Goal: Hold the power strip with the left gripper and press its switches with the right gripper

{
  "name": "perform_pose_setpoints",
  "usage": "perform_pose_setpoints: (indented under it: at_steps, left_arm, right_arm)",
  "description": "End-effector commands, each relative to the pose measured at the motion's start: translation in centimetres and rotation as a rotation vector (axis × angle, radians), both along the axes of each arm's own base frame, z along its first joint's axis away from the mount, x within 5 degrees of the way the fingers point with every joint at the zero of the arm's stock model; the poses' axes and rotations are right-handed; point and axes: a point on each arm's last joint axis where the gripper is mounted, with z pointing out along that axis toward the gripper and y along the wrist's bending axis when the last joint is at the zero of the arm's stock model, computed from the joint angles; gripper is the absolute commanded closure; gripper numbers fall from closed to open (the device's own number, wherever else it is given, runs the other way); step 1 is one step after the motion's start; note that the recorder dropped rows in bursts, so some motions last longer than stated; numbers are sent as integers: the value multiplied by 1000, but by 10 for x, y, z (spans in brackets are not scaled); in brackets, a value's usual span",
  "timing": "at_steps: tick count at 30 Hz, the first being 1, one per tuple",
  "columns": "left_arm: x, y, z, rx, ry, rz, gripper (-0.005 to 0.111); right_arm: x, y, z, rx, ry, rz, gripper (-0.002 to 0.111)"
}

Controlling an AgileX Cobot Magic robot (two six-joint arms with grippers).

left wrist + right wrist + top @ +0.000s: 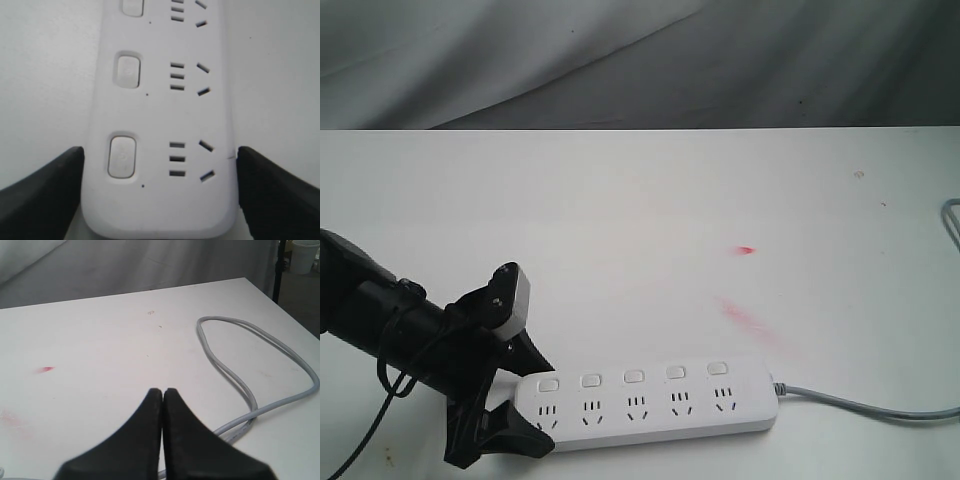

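The long white power strip point(650, 400) lies near the table's front edge, its five switches point(634, 376) in a row above the sockets. My left gripper point(542, 405) straddles the strip's left end, one black finger against each long side. In the left wrist view the fingers point(55, 185) press both edges of the power strip point(160, 115), beside the end switch point(122, 157). The left gripper point(160, 151) is shut on the strip. My right gripper point(163, 391) is shut and empty, over bare table, and out of the exterior view.
The strip's grey cord point(860, 405) runs off to the right and loops on the table point(235, 375). Red smudges point(747, 249) mark the white table point(620, 220) behind the strip. A dark pole point(281, 265) and a white bucket point(302, 255) stand beyond the table's corner.
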Motion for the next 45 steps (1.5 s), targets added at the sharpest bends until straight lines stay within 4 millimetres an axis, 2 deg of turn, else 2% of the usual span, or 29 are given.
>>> perform_pose_setpoints:
  at_steps: [1,31,32,34,36,37,38,41,45]
  left_arm:
    - [1,-1,-1,1,-1,-1,76]
    - [1,-1,0,-7,0,15,74]
    - [1,-1,0,-2,-1,5,71]
    - [-1,0,-1,8,-1,-20,55]
    - [-1,0,-1,7,-1,-28,31]
    - [-1,0,-1,8,-1,-29,13]
    - [-1,0,-1,8,-1,-29,4]
    - [0,0,0,9,5,-3,3]
    - [2,-1,17,-3,-22,47,3]
  right_arm:
    - [0,-1,0,-9,-15,-6,108]
    - [0,-1,0,-10,-14,-5,108]
    - [0,-1,0,-10,-14,-5,108]
    - [0,-1,0,-10,-14,-5,108]
    - [0,-1,0,-10,-14,-5,108]
    - [0,-1,0,-10,-14,-5,108]
    - [0,-1,0,-10,-14,-5,108]
    - [0,-1,0,-10,-14,-5,108]
    - [0,-1,0,-10,-14,-5,108]
